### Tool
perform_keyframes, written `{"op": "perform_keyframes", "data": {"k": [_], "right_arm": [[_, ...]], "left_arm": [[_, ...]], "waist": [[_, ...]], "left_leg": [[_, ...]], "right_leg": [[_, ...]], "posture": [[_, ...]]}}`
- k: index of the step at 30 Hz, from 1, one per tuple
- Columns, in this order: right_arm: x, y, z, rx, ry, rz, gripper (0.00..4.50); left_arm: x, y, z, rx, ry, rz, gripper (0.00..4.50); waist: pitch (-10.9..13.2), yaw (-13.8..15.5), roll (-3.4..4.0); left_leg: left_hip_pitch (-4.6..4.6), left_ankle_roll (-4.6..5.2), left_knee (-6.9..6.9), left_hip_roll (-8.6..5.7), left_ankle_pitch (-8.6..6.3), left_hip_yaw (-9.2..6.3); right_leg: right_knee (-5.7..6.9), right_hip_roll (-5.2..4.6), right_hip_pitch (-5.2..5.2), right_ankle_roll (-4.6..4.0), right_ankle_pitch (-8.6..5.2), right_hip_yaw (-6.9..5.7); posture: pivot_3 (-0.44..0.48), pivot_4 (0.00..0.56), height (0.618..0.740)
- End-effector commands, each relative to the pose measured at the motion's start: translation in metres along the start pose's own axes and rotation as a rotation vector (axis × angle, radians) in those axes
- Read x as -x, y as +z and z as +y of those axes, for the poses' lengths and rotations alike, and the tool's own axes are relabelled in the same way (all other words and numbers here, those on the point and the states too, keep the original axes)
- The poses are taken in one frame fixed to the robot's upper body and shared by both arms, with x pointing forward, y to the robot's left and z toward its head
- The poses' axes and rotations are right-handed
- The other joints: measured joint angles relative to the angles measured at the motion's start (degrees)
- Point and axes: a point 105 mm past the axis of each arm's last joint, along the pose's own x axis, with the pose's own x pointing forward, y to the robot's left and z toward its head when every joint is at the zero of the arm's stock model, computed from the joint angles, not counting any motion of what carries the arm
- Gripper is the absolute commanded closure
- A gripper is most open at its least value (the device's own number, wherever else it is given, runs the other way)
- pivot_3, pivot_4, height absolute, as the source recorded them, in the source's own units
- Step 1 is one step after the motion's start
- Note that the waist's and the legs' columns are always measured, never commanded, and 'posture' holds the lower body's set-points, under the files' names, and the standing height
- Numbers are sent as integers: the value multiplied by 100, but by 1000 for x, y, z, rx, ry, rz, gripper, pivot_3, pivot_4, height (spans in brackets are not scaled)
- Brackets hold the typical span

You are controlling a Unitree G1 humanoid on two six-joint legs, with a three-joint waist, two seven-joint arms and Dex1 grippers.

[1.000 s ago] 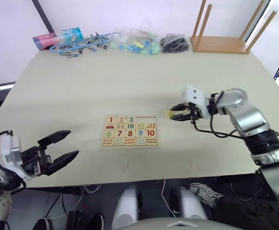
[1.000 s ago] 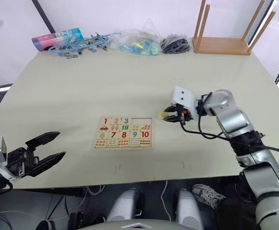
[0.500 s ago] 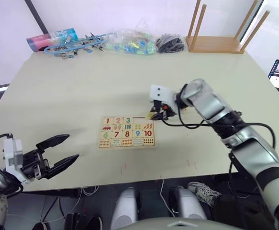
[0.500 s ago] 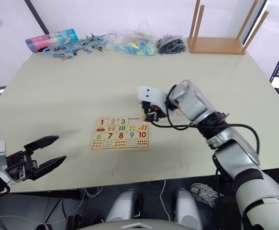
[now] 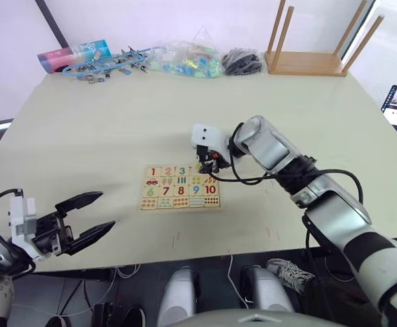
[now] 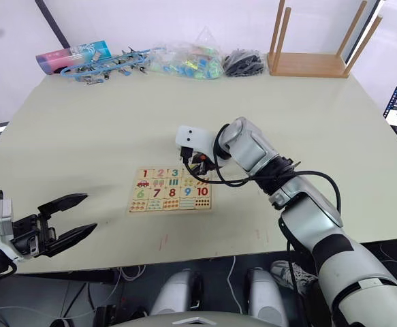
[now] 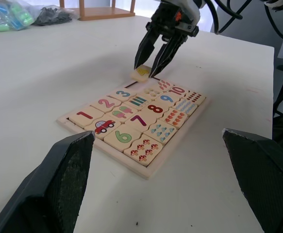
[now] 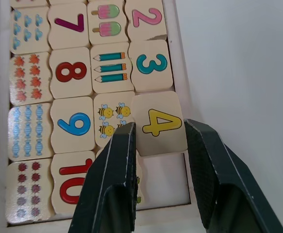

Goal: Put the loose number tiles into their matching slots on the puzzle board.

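Right wrist view: my right gripper (image 8: 158,145) has its fingers slightly apart w/ the yellow 4 tile (image 8: 158,124) between them, tilted over the puzzle board (image 7: 131,131) rim, next to the 3 tile (image 8: 151,65); can't tell if the fingers actually press on it. Slot beside the bees is unfilled. Left gripper (image 5: 89,216) hangs wide open, nothing held, near the table (image 5: 116,109) front edge, well apart from the board.

I count one puzzle board (image 5: 180,187), one yellow 4 tile (image 8: 157,123) between my fingers, and one upturned wooden stool (image 5: 310,48).
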Motion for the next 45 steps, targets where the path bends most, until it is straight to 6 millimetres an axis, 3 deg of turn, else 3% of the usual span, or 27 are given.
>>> {"op": "perform_keyframes", "data": {"k": [1, 32, 34, 35, 37, 45], "right_arm": [[-1, 14, -4, 64, -23, -7, 3592], [-15, 15, -4, 82, -4, -29, 3592], [-15, 15, -4, 84, -4, -29, 2564], [-15, 15, -4, 87, -7, -28, 2363], [-15, 14, -5, 91, -9, -26, 1363], [-11, 14, -7, 98, -10, -28, 1363]], "left_arm": [[1, 8, 0, -33, -2, -17, 0], [8, 1, 4, -28, -4, 1, 0], [8, 1, 4, -28, -4, 2, 0], [8, 1, 4, -28, -4, 2, 0], [8, 1, 4, -28, -5, 3, 0], [7, 1, 5, -29, -6, 5, 0]], "waist": [[0, -13, -1], [-1, -115, -2], [-1, -115, -2], [0, -116, -2], [-1, -118, -2], [-1, -115, -2]], "left_leg": [[0, 0, 0, 0, 0, 0], [1, -1, 0, 2, 0, -5], [1, -1, 0, 1, 0, -5], [1, -1, 0, 1, 0, -5], [2, -1, 0, 2, 0, -6], [2, -1, 0, 2, 0, -8]], "right_leg": [[0, 0, 0, 0, 0, 0], [3, 0, 0, 0, 1, 1], [3, 0, 0, 0, 1, 1], [3, 0, 0, 0, 1, 1], [3, 0, 0, 0, 1, 1], [3, 0, 0, 0, 1, 1]], "posture": [[0, 150, 737], [0, 150, 737], [0, 150, 737], [0, 150, 737], [0, 150, 737], [0, 150, 737]]}}
